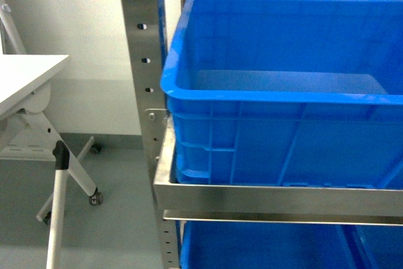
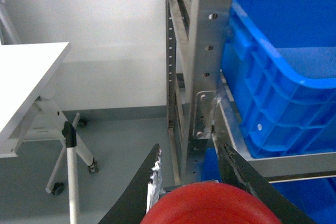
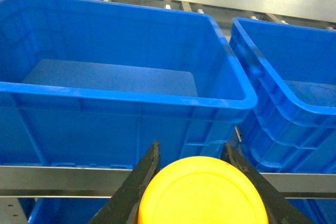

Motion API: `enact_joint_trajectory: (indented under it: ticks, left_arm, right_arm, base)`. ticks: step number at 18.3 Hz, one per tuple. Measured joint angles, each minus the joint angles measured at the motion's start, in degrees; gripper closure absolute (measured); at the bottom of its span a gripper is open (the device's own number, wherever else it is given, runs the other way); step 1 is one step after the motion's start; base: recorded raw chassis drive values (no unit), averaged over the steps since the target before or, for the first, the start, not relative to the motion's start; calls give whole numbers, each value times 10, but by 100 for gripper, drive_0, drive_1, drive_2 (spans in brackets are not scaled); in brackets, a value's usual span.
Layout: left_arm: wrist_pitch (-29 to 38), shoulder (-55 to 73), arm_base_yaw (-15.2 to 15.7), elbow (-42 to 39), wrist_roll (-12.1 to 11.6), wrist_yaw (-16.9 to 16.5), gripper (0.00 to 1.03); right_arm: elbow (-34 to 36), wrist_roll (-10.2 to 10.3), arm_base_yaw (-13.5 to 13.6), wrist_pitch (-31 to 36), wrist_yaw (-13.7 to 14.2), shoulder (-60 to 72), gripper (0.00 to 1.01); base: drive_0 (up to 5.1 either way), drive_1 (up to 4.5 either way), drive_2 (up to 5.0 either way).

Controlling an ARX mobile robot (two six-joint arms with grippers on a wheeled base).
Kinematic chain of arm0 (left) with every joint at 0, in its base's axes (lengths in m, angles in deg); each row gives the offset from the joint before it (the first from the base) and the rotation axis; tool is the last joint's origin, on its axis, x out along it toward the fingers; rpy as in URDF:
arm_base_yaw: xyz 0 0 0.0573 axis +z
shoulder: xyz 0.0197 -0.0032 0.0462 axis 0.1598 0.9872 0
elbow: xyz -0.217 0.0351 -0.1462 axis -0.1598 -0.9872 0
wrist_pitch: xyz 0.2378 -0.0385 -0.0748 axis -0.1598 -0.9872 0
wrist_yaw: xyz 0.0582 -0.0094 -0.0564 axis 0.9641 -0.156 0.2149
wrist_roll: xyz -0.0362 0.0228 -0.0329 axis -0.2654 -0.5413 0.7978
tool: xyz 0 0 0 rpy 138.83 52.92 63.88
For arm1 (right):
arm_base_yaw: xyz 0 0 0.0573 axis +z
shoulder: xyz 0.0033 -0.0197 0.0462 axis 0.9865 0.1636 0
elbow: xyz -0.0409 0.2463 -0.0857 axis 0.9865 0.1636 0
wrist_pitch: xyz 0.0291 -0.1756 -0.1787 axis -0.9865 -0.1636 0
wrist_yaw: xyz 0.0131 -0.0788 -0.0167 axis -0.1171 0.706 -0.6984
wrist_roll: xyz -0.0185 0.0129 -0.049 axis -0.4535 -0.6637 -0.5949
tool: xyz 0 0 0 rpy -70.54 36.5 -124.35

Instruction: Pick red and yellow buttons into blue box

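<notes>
Both buttons were already in hand. At the bottom of the left wrist view, the left gripper (image 2: 191, 174) was closed on the red button (image 2: 210, 205), its dark fingers pressing each side of the dome cap. In the right wrist view the right gripper (image 3: 191, 156) clamped the yellow button (image 3: 202, 192) the same way. Each cap sat between the fingers, probably so the buttons could be carried up to the shelf (image 1: 277, 194) and let go over the blue box (image 1: 283, 92).

That box filled the right of the head view, resting on the metal shelf with its floor bare; a second blue crate (image 3: 294, 103) stood just beside it at the right of the right wrist view.

Neither arm showed in the head view. The switch blocks under both caps were cut off at the frame bottoms. A white folding table (image 1: 25, 77) stood at the left.
</notes>
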Motion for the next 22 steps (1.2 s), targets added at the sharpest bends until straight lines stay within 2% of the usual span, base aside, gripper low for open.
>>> enact_joint_trajectory:
  ticks: [22]
  left_arm:
    - [1,0,0,0,0,0,75]
  right_arm:
    - [0,0,0,0,0,0,69]
  base:
    - [502,-239,-239]
